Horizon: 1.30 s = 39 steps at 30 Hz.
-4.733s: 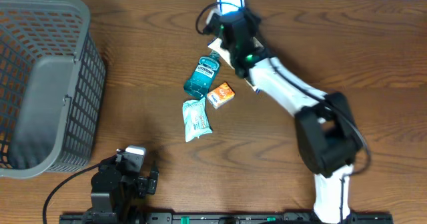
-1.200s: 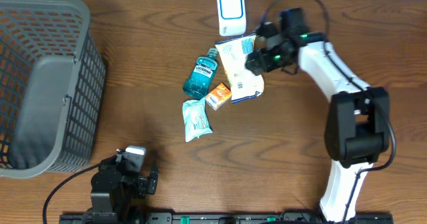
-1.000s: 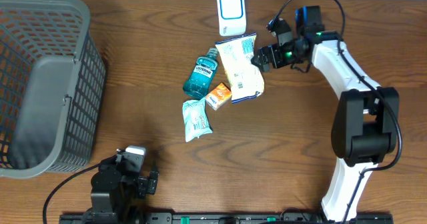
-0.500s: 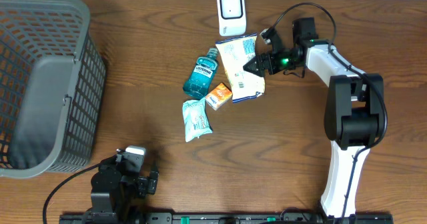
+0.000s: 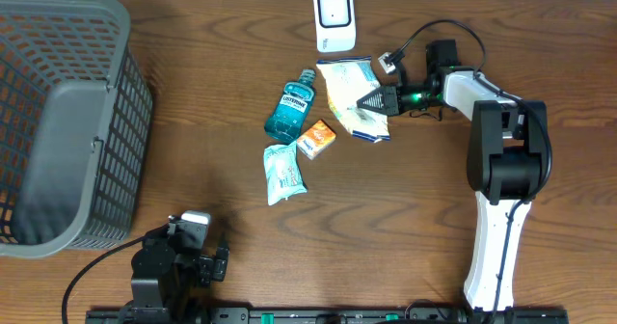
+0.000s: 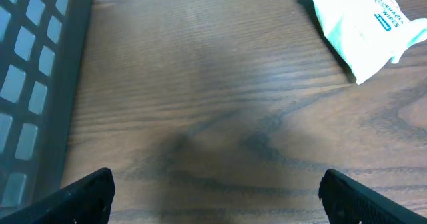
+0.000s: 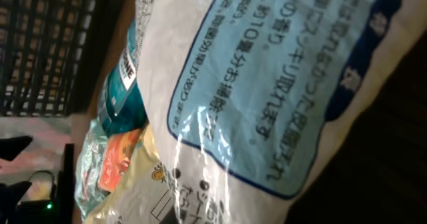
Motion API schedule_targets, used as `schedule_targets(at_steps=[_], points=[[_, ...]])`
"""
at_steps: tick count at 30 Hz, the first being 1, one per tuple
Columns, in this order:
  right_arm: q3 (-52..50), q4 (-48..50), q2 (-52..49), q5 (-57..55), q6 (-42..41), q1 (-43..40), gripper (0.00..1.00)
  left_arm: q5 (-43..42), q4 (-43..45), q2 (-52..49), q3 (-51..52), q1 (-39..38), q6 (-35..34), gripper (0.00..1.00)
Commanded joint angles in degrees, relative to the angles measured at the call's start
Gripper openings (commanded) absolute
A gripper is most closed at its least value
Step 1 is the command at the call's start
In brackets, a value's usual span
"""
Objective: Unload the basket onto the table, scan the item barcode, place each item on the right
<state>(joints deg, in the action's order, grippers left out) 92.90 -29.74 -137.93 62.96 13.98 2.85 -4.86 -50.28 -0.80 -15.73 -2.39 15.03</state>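
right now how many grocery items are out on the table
4: mouthwash bottle, orange box beside it, wipes pack below them, white bag pinched by the right tool. Anything under the bag would be hidden.

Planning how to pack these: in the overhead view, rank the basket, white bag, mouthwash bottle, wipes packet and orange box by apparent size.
Largest: the basket, by far.
Then the white bag, though it is crumpled.
Then the mouthwash bottle and the wipes packet, about alike, too close to rank.
Smallest: the orange box.
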Motion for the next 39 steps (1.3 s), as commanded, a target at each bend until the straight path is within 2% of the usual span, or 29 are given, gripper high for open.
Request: schedule_targets(at_steps=[1, 5, 8, 12, 18, 20, 25, 32, 36, 39], points=[[0.55, -0.76, -1.7, 2.19, 1.95, -0.07, 0.01, -0.52, -1.77, 0.2, 0.66, 0.17, -0.11, 0.98], [1.77, -4.15, 2.1, 2.05, 1.97, -0.79, 0.01, -0.52, -1.75, 0.2, 0.66, 0.17, -0.11, 0.98], [1.97, -7.21, 7.93, -5.79, 1.97, -0.92, 0.01, -0.52, -1.75, 0.2, 0.66, 0.2, -0.11, 0.98], [1.97, -9.55, 19.47, -24.9, 1.86, 1.68, 0.01, -0.52, -1.75, 0.2, 0.66, 0.17, -0.11, 0.98], [1.97, -8.11, 35.01, -62.16, 1.09, 11.54, 0.01, -0.52, -1.75, 0.2, 0.66, 0.17, -0.11, 0.98], [1.97, -3.72, 37.83, -75.6, 3.93, 16.28, 0.01, -0.52, -1.75, 0.2, 0.66, 0.17, -0.11, 0.98], [1.9, 7.93, 36.98, -90.62, 11.54, 21.66, 0.01, -0.52, -1.75, 0.2, 0.66, 0.2, -0.11, 0.98], [1.9, 26.69, 29.51, -105.07, 19.39, 22.45, 0.01, -0.52, -1.75, 0.2, 0.66, 0.2, -0.11, 0.98], [1.9, 36.87, 24.2, -108.87, 29.75, 23.5, 0.01, -0.52, -1.75, 0.2, 0.66, 0.17, -0.11, 0.98], [1.9, 48.92, 19.19, -113.57, 40.76, 24.13, 0.01, -0.52, -1.75, 0.2, 0.66, 0.17, -0.11, 0.98]])
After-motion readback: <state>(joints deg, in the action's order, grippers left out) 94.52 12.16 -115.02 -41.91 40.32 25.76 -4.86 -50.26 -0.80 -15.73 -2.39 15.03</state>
